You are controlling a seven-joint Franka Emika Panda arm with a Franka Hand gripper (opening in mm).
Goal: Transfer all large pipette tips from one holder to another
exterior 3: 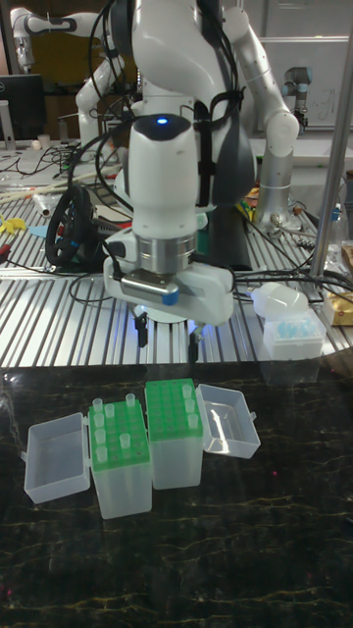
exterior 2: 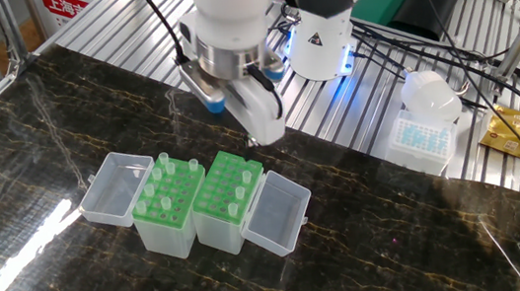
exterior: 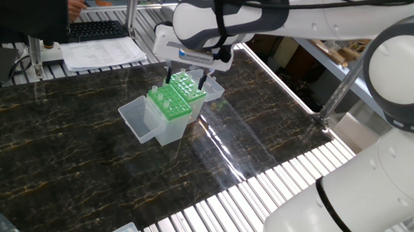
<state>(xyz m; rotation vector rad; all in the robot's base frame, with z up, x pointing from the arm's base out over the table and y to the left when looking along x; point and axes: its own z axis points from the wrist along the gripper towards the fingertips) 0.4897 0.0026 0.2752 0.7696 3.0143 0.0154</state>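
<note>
The white Franka arm's two-finger gripper (exterior 3: 168, 342) hangs above the dark marbled tabletop (exterior 2: 58, 121), over the far end of 2 translucent plastic tip boxes with green perforated top plates. Its 2 dark fingers (exterior 3: 142, 331) point straight down and stand spread apart, with nothing between them; the fingertips are clear of the boxes, touching nothing.

The 2 boxes sit side by side, touching, each with its clear hinged lid (exterior 2: 112, 188) folded open and lying flat on the outer side. In the other fixed view, the left-hand box (exterior 2: 166, 213) carries the large pipette tips (exterior 2: 165, 163), slim pale-green cones whose round collars rise above the green plate, mostly along the left and far rows. The right-hand box (exterior 2: 228, 198) holds only a few tips, near its right edge; their exact count is too small to tell.

Behind the table, on the ribbed aluminium surface, a smaller clear container with a blue insert (exterior 2: 422, 136) sits well apart from the 2 green boxes, beside the arm's white base (exterior 2: 322, 33).
</note>
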